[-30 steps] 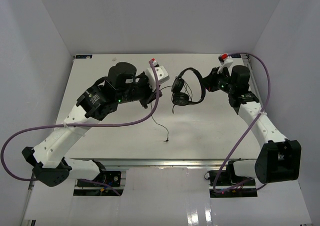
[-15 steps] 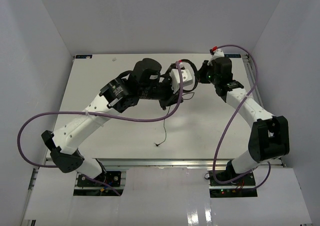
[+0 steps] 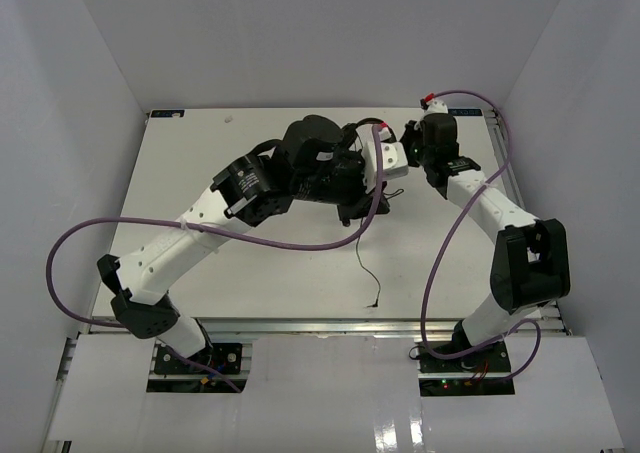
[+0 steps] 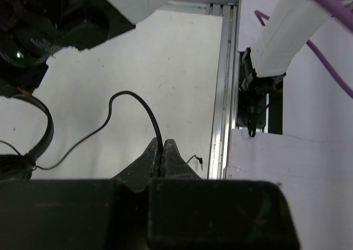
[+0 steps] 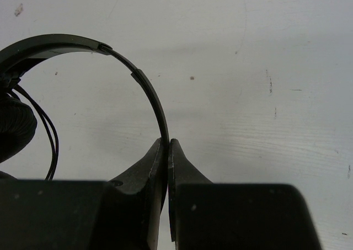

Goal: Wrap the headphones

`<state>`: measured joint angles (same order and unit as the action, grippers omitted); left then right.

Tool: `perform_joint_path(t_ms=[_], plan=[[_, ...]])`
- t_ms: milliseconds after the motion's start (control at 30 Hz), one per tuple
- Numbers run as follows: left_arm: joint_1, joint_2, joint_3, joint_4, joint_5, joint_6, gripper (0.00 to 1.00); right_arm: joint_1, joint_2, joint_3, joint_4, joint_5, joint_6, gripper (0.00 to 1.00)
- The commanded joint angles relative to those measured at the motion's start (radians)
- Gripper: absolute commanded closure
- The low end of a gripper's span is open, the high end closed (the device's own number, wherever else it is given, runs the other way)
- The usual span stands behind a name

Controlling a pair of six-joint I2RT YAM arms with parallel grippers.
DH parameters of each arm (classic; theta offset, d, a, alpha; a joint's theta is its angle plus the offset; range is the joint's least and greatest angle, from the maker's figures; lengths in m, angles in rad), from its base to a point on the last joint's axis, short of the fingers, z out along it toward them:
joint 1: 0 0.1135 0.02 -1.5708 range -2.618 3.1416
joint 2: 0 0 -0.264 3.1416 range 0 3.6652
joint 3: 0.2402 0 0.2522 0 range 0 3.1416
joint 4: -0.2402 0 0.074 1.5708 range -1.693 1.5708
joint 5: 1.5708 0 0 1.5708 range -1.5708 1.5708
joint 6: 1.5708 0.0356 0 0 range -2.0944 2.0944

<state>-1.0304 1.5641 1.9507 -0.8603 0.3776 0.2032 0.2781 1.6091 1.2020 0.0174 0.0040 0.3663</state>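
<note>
The headphones [image 5: 146, 90] are black, with a thin curved headband. My right gripper [image 5: 167, 145] is shut on that headband; one padded earcup [image 5: 12, 129] shows at the left edge of the right wrist view. The thin black cord [image 4: 132, 97] arcs up from my left gripper [image 4: 162, 146], which is shut on it. In the top view the left gripper [image 3: 350, 213] sits close beside the right gripper [image 3: 407, 145] at the table's back middle, and the arms hide most of the headphones. The cord's loose end trails toward the near edge and ends in the plug [image 3: 374, 302].
Thick purple cables [image 3: 300, 243] loop off both arms over the white table [image 3: 200, 153]. An aluminium rail [image 4: 223, 95] runs along the table edge, with the right arm's base [image 4: 259, 90] just beyond it. White walls enclose the table on three sides.
The left arm has swung right across the table, carrying the cord up to the right gripper. The right gripper has drawn the headphones left and back. The plug has slid to the right.
</note>
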Motion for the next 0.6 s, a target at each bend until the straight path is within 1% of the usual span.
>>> perform_joint_path(t_ms=[0,233,567], plan=[[-0.039,0.045,0.114,-0.002,0.053,-0.021,1.00,0.007,0.006,0.043,0.038,0.026,0.020,0.92],[-0.051,0.073,0.252,-0.006,0.029,-0.021,1.00,0.009,0.000,-0.021,0.053,0.061,-0.050,0.92],[-0.053,0.073,0.318,-0.002,0.040,-0.034,1.00,0.009,0.040,-0.032,0.039,0.090,-0.096,0.92]])
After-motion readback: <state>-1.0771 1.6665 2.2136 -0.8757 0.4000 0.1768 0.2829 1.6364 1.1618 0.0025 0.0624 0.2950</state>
